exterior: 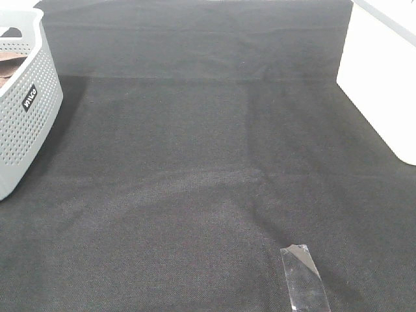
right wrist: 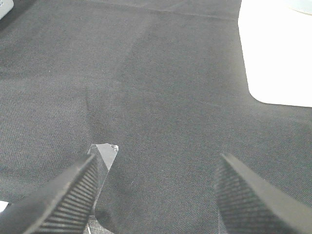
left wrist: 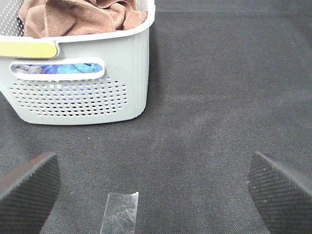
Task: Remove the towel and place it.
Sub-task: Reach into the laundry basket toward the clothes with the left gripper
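Currently, the brown towel [left wrist: 73,19] is seen bunched inside the grey perforated basket [left wrist: 78,97], which is set on the black table cloth [left wrist: 219,97]. The left gripper [left wrist: 155,187] is held wide open and the right gripper partly open over the cloth, with nothing grasped.
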Motion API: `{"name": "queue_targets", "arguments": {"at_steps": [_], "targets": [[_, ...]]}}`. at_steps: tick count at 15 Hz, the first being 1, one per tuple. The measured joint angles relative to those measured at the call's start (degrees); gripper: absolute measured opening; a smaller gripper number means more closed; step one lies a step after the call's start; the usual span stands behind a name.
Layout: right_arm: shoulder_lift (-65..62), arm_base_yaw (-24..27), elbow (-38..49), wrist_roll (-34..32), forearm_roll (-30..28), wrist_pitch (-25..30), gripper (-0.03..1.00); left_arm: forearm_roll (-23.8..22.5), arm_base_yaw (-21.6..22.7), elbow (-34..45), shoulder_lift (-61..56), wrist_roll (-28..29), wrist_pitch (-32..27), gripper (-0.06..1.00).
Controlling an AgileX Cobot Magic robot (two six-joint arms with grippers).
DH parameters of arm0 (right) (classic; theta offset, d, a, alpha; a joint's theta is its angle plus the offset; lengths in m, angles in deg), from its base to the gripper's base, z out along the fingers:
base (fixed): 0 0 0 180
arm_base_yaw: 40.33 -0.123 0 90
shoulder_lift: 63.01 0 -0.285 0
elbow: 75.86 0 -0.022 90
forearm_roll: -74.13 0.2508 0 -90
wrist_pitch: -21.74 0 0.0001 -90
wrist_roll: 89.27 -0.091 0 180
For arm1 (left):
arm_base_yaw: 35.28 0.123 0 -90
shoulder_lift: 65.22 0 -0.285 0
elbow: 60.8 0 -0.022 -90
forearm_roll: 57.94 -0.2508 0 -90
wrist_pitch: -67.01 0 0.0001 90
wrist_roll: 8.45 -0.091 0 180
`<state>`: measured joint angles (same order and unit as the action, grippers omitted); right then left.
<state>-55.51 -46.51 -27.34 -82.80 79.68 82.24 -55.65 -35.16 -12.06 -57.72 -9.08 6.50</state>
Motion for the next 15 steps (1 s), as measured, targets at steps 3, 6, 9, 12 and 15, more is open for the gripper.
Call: {"name": "queue_targets", "arguments": {"at_steps": [3,6,9,12,15], "targets": [[0.0,0.0,0.0,0.0,0.0,0.0,0.65,0.1,0.0,0.0,0.0,0.0,0.0,0.99],[0.0,0.0,0.0,0.0,0.0,0.0,0.65,-0.3,0.0,-1.3,0.0,-4.6,0.1,0.99],[0.0,0.0,0.0,0.0,0.0,0.0,0.65,-6.1,0.0,-11.6,7.4,-20.2,3.4,0.99],[0.0,0.0,0.0,0.0,0.0,0.0,0.65,-16.0,0.0,-19.1,24.3,-32.7,12.7,0.99],[0.0,0.0,0.0,0.0,0.0,0.0,0.65,-20.2,0.0,-26.1,44.9,-43.5,19.0,0.99]]}}
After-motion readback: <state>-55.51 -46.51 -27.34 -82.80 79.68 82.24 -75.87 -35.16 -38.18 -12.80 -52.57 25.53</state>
